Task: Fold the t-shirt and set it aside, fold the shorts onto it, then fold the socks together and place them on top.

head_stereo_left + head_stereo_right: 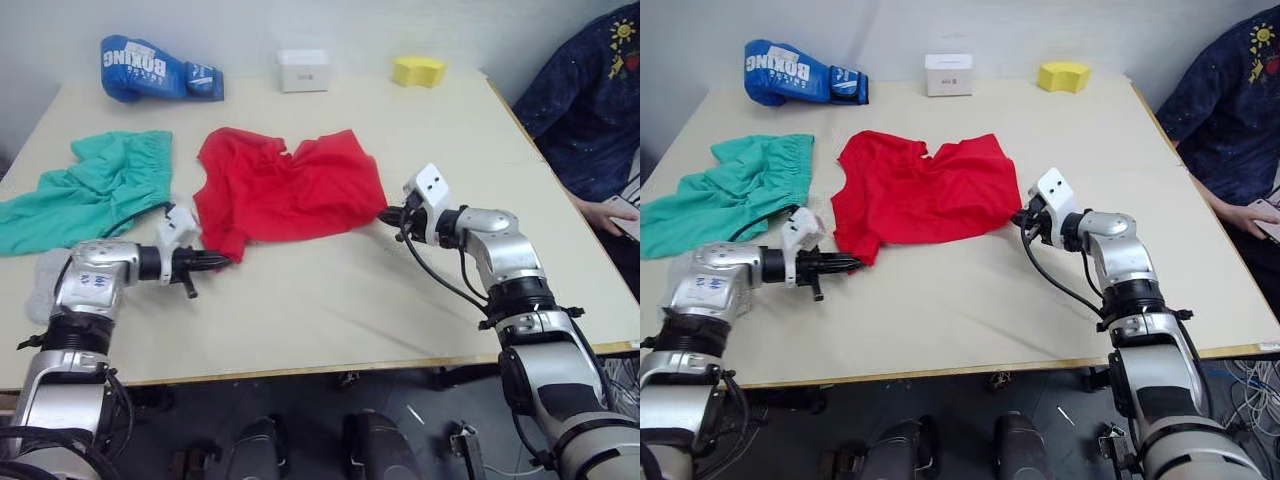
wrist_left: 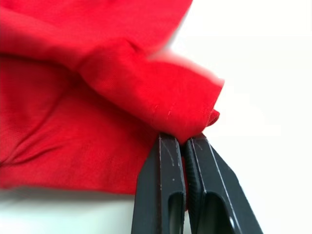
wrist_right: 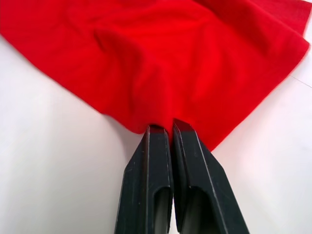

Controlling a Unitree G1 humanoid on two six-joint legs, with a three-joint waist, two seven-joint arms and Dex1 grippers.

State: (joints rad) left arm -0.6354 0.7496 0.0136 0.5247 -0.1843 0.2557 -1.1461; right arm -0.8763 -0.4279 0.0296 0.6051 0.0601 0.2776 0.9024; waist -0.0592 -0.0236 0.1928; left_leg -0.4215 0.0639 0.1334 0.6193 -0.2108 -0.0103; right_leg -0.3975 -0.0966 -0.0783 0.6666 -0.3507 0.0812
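Both arms' fingers are pinched on opposite corners of the t-shirt (image 1: 285,190) on the table (image 1: 330,300).

t-shirt (image 1: 925,195) rumpled, both tools at edges

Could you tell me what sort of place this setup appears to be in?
Probably a robotics lab or test room, not a home: a plain table against a bare wall holds staged props, a boxing glove, a white box and a yellow sponge, and cables trail on the floor beside a seated person.
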